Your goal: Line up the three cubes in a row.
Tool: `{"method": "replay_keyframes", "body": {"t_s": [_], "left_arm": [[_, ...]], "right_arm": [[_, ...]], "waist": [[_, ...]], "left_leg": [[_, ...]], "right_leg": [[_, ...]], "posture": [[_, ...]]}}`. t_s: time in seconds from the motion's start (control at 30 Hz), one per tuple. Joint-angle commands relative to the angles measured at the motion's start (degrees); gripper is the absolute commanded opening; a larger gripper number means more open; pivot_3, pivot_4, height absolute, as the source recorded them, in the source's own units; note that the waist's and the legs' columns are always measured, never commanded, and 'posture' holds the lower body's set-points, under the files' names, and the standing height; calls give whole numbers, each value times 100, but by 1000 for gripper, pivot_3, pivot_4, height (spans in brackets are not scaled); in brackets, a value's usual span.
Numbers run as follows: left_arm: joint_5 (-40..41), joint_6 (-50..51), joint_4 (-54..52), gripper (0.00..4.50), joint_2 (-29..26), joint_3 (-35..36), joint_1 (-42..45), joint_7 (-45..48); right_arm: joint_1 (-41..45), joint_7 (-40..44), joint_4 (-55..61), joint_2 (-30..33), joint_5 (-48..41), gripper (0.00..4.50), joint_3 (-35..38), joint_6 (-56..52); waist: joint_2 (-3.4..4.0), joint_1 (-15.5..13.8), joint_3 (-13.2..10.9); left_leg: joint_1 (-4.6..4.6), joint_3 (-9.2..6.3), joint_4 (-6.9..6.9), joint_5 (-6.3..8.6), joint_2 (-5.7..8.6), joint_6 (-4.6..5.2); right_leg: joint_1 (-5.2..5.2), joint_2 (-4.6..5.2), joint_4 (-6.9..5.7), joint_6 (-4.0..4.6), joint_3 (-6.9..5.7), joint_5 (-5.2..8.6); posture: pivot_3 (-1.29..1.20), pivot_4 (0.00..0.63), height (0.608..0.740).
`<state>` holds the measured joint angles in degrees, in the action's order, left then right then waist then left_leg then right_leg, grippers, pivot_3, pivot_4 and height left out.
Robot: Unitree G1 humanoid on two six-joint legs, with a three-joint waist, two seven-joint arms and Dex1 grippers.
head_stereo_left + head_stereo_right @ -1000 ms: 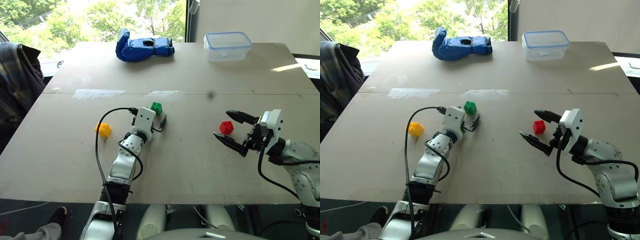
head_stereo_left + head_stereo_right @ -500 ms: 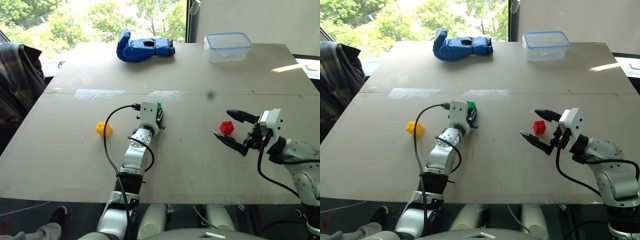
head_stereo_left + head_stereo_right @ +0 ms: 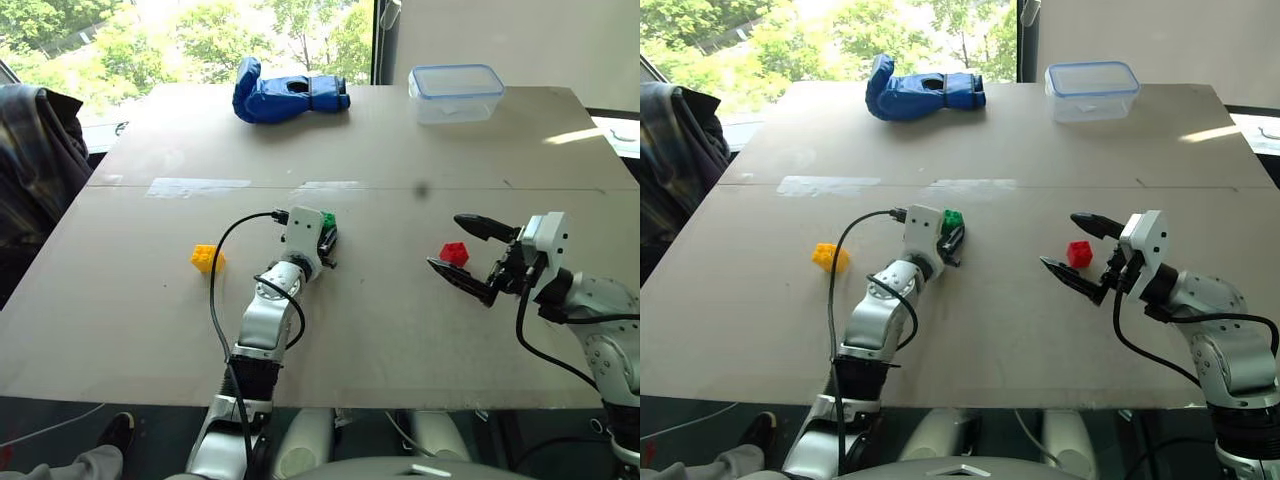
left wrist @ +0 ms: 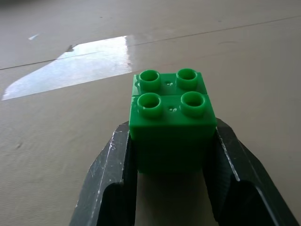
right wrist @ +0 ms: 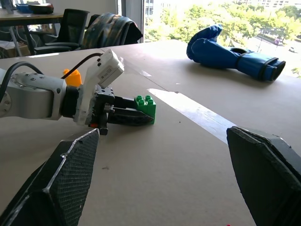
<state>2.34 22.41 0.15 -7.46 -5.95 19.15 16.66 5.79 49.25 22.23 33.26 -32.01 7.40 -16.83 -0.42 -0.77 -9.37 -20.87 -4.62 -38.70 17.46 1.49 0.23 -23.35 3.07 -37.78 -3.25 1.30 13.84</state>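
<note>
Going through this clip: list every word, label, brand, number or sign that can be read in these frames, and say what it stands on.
None can be read.
Green cube, held in the left gripper: plain studs, no lettering to be made out.
Red cube and yellow cube: no print to be seen.
Blue boxing glove: any branding is too small to tell.
Clear lidded container: no label to be seen.

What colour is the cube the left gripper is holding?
Green. The cube sits clamped in the left gripper, clearest in the left wrist view.
</note>
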Motion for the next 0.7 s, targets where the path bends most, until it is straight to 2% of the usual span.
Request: {"method": "replay_keyframes", "body": {"t_s": [0.03,0.17,0.3,0.47,0.57,0.7], "left_arm": [[246,-708,-75,1268,-361,-371,58,1173],[420,-1905,901,1268,-824,-475,523,2491],[949,-2899,2262,1268,-1060,-413,1187,4240],[929,-3482,3799,1268,-1139,-606,1975,5845],[625,-3987,4728,1268,-992,-751,2529,6284],[320,-4481,5563,1268,-680,-812,2989,6296]], "right_arm": [[-112,176,24,36,-178,4500,255,185],[-263,307,-81,83,-247,4500,377,238],[-397,462,-194,114,-253,4500,456,310],[-610,544,-184,162,-311,4500,596,351],[-782,569,-186,184,-286,4500,688,403],[-1083,557,-117,224,-273,4500,876,492]], "waist": [[0,6,0],[1,13,-1],[1,23,-1],[0,55,-2],[-2,47,-3],[-4,39,-4]], "left_leg": [[0,0,0,0,0,0],[2,4,0,0,0,1],[4,7,0,1,15,2],[-2,7,0,2,17,4],[-17,6,-13,13,21,26],[-27,4,-36,17,22,33]], "right_leg": [[0,-1,0,0,0,0],[0,-1,-1,1,3,0],[0,-5,-2,1,2,0],[0,-7,8,1,0,1],[0,-8,8,0,-17,0],[1,-8,0,-1,-23,0]], "posture": [[0,150,740],[0,150,740],[0,150,740],[0,150,740],[0,150,740],[0,150,740]]}}
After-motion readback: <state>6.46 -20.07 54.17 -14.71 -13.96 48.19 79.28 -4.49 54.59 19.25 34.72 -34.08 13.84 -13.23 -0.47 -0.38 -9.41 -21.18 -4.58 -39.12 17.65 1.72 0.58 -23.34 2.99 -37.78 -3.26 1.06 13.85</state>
